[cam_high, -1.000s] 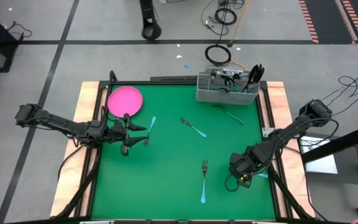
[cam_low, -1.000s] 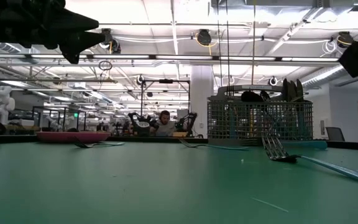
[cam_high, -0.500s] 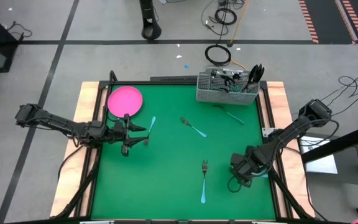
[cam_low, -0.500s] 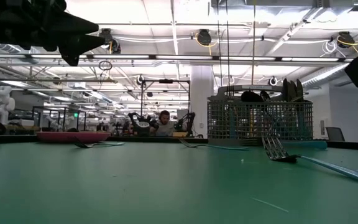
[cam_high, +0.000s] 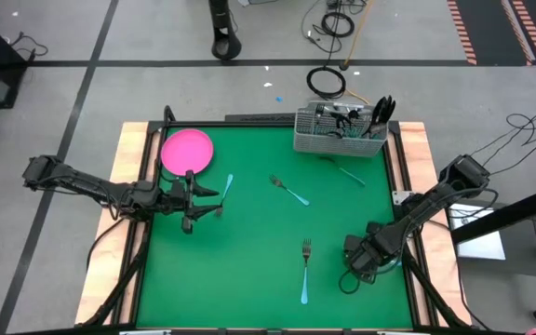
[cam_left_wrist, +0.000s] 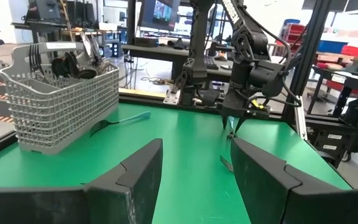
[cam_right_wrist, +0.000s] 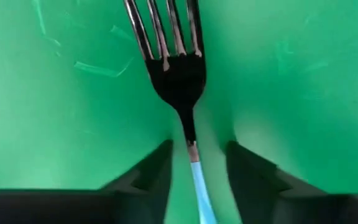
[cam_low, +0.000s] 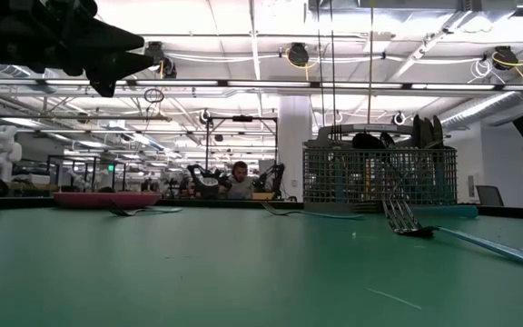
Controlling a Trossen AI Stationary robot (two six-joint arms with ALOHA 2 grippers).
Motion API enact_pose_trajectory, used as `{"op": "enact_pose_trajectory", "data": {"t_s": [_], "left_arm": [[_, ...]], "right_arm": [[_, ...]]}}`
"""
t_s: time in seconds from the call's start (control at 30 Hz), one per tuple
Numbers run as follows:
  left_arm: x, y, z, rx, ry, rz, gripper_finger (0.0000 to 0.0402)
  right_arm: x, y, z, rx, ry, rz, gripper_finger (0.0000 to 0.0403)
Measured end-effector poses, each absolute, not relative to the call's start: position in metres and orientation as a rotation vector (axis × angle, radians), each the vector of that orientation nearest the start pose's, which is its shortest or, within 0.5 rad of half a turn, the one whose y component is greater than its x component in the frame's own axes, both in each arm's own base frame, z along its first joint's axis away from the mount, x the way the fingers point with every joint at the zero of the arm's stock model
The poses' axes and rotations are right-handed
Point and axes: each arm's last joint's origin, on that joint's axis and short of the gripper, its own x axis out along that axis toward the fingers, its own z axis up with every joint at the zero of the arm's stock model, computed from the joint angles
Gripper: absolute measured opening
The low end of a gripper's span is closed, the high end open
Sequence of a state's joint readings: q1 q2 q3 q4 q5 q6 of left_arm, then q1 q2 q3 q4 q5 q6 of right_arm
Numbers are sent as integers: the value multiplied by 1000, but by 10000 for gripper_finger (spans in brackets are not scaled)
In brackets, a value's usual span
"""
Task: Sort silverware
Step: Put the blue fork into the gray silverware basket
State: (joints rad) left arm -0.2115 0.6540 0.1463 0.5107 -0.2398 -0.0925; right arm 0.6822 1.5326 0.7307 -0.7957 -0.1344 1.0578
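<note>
The right gripper (cam_high: pixel 361 263) is down on the mat (cam_high: pixel 249 261) near the right edge, fingers spread to either side of a blue-handled fork (cam_right_wrist: pixel 180 81) but not yet closed on it. The left gripper (cam_high: pixel 214 199) hovers open beside the pink plate (cam_high: pixel 187 149), holding nothing. Some silverware already stands in the caddy (cam_high: pixel 339 133), yet four more pieces lie loose: a fork (cam_high: pixel 305 269) at the front centre, one (cam_high: pixel 288 190) mid-table, one (cam_high: pixel 226 184) by the left gripper and one (cam_high: pixel 347 171) just before the caddy, so I'd say sorting is well short of finished.
</note>
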Motion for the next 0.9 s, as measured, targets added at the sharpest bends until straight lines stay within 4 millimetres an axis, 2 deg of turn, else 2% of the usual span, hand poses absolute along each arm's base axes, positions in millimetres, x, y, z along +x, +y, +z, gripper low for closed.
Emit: {"op": "enact_pose_trajectory", "data": {"t_s": [0.2,0.47,0.63,0.77,0.9], "left_arm": [[148,-25,198,-93,-4,28,192],[148,-25,198,-94,-7,28,192],[148,-25,198,-95,-9,28,192],[148,-25,198,-95,-9,28,192],[148,-25,198,-94,-10,28,192]], "right_arm": [[170,144,138,421,1666,-258,16],[176,149,144,459,1649,-264,4],[190,157,163,442,1535,-243,2],[205,162,181,384,1347,-275,1],[221,162,202,356,1230,-280,1]]}}
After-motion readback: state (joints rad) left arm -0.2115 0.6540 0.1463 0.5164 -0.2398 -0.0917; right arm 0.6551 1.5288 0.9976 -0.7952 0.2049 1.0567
